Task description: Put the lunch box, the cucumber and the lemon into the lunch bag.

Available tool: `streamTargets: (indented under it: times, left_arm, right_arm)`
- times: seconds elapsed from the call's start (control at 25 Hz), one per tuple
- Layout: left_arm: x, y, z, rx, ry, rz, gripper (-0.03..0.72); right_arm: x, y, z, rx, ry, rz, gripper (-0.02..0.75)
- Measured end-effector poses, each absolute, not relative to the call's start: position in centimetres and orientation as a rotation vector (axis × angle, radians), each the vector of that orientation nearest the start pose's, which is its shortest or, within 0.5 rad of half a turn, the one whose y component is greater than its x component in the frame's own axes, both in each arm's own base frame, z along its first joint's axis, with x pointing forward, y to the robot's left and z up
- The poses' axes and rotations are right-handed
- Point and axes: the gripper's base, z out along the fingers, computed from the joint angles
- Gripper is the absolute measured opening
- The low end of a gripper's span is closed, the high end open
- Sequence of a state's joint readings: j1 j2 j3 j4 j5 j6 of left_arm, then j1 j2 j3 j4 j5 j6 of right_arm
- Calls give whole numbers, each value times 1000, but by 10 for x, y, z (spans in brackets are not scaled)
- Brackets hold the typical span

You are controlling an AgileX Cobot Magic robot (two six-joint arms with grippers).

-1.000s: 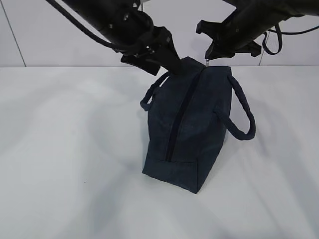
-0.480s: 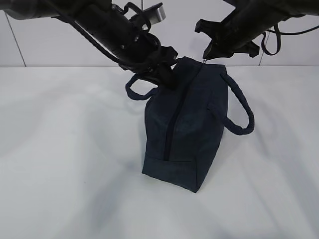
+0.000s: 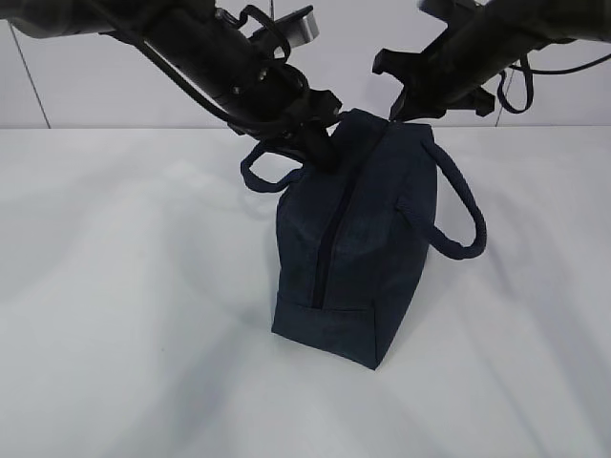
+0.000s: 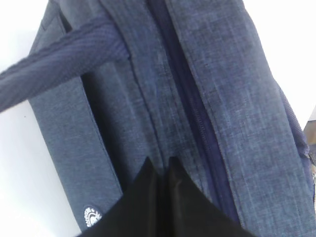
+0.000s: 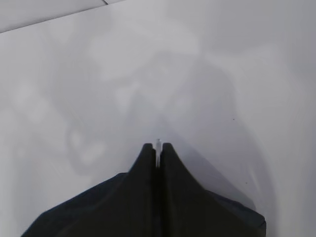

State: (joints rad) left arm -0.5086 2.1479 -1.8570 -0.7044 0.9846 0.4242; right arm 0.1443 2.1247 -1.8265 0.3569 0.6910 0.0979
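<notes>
Lunch bag (image 3: 358,239): boxy dark navy fabric, standing on the white bench (image 3: 124,315) at centre frame, zipper line running up its near face and over the top; no opening shows along that line.

Left end effector (image 4: 160,165): fingers closed together, pinching a fold of the fabric just beside the zipper track in the left wrist view. In the exterior view it sits at the upper left of the bag, by the left handle (image 3: 263,176).

Right end effector (image 5: 158,148): clenched on a thin pale metal piece that peeks out between the tips; in the exterior view it meets the bag's top far corner, upper centre-right, so we judge this to be the zipper pull.

Step in hand, as we judge it: opening the zipper. We would hold the fabric pinch firm as an anchor, draw the pull along the track rather than upward, and keep the bag from tipping or lifting.

Around: right handle (image 3: 463,224) loops out at centre right, clear of the track. Lunch box, cucumber and lemon appear in no view; we cannot say where they lie.

Obstruction: the left handle lies close to the left end effector and could snag.
</notes>
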Motion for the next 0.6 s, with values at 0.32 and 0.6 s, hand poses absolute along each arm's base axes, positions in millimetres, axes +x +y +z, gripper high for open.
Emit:
streamTargets:
  times: [0.32, 0.6]
  left_arm:
    - [390, -273, 242, 848, 2515, -922, -8]
    - [390, -273, 242, 854, 2513, -916, -8]
  right_arm:
    - [489, 83, 212, 231, 2533, 495, 17]
    - [492, 83, 201, 245, 2544, 501, 18]
